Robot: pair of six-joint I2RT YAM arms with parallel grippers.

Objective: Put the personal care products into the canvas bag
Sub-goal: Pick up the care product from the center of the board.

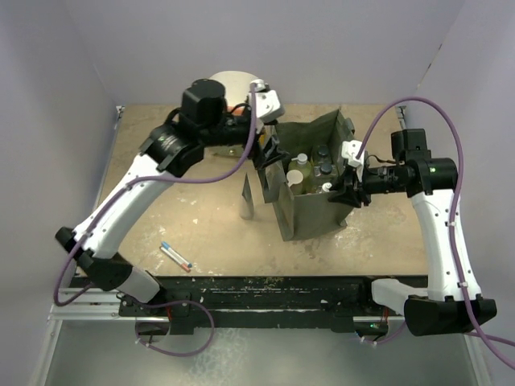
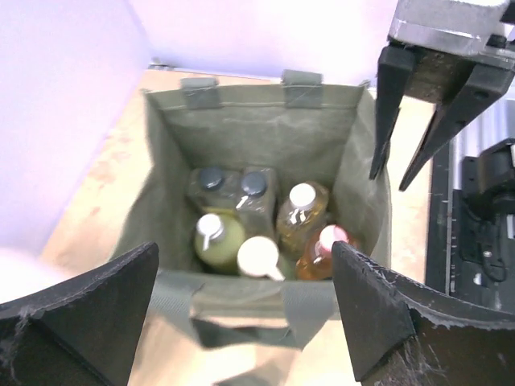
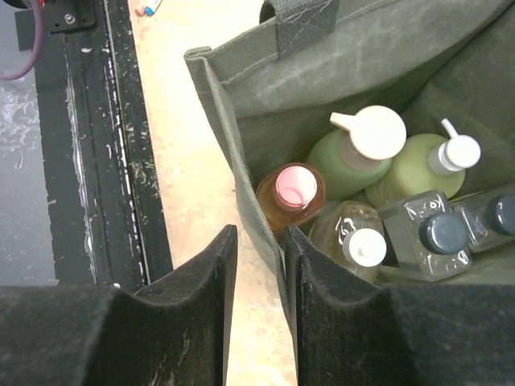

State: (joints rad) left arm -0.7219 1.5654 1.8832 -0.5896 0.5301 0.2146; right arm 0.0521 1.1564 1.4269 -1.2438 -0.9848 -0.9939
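We log left pincer (image 2: 245, 259) spread wide, arm arched over the canvas bag (image 2: 257, 122) (bottles (image 2: 219, 240) inside). Right pincer (image 3: 261, 237), forearm level, slightly parted astride the bag's wall.

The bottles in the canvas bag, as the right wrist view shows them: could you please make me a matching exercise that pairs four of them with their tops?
Bottles:
1. orange bottle
2. clear square bottle
3. pale green bottle
4. deeper green bottle

Tops:
A. white pump
B. black cap
C. pink cap
D. wide white cap

Pairs: 1-C, 2-B, 3-A, 4-D
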